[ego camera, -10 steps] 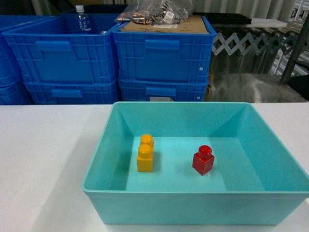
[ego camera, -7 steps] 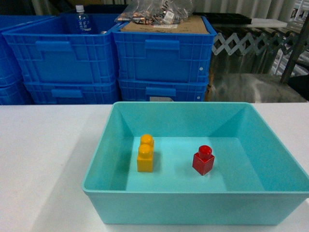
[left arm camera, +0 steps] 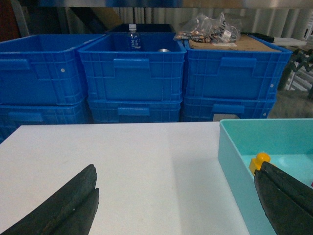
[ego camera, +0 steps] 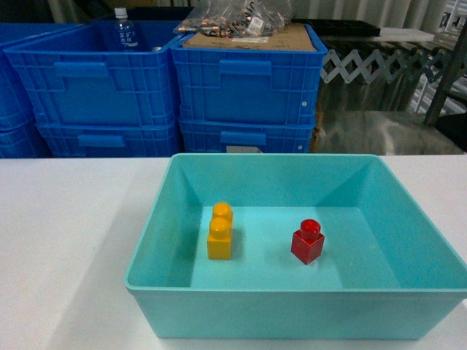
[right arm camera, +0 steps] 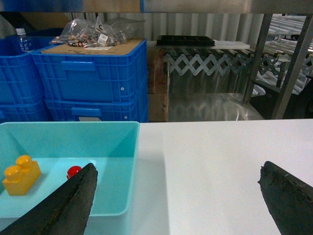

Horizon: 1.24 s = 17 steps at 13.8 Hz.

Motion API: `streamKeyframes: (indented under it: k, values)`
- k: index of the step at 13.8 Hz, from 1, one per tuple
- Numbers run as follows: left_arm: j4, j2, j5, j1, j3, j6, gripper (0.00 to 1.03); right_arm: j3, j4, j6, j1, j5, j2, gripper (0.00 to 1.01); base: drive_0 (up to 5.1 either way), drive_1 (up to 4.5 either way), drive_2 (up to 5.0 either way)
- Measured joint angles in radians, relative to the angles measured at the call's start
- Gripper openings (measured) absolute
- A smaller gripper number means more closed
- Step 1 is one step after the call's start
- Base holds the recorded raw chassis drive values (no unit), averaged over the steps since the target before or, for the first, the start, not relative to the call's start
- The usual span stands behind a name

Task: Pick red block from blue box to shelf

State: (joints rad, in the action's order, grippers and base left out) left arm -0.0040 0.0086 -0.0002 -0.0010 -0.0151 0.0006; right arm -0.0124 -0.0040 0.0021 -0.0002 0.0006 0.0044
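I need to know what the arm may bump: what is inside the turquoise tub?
Two bricks stand apart on the tub floor: a red block and a yellow two-stud brick. Nothing covers them.

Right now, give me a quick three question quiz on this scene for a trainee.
1. True or false: the red block lies inside the blue box.
2. In the head view, the yellow brick sits on which side of the red block? A left, B right.
3. Fill in: the left gripper and the right gripper are both ____.

Key: 1 false. 2 A. 3 open.
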Motion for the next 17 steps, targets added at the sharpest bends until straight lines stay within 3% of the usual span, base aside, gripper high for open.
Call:
streamKeyframes:
  k: [17]
  values:
    - [0.000,0.000,0.000,0.000,0.000,0.000,0.98,0.000,0.000,0.000,0.000,0.000,0.000,0.98,0.0,0.00,0.0]
